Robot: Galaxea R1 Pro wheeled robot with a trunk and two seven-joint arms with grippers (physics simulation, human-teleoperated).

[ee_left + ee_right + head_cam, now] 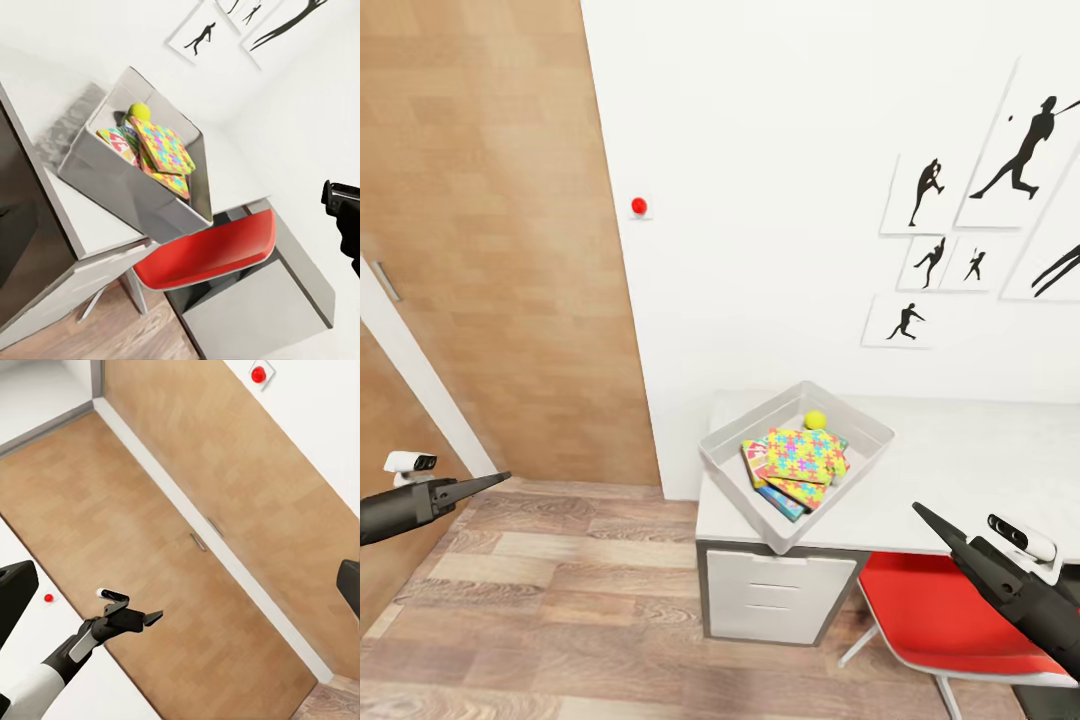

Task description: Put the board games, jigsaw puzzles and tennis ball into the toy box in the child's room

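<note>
Left pincer point(485, 483): my fingers are spread open, and they hold nothing. It hangs over the wooden floor point(550, 610), well apart from the surface point(980, 460), with a wooden door point(490, 220) behind it. In the right wrist view my left pincer point(150, 617) appears against the same door point(187, 510), fingers apart.

Right pincer point(930, 520): my fingers are also wide open, empty. It sits above the red chair point(930, 615), just in front of the surface's front edge and near the toy box point(735, 478). In the left wrist view only a dark part of this arm is visible at the frame edge, so finger state cannot be read there.

Toy box: a grey open tray resting on the white surface at its corner nearest the door, turned diagonally so that one corner overhangs the front edge above the drawer unit point(770, 600).

Contents of the toy box:
1. Tennis ball point(815, 420), yellow-green, lying at the wall side of the box, touching the stack.
2. Jigsaw puzzle point(800, 455) with a multicoloured piece pattern, lying on top of the stack.
3. Further flat boxes point(785, 495) fanned out beneath it; their count and type cannot be told.

The left wrist view shows the same arrangement: toy box point(120, 176), tennis ball point(139, 111), jigsaw puzzle point(166, 146), red chair point(217, 251).

Framed silhouette pictures point(980, 200) hang on the white wall above the surface
</note>
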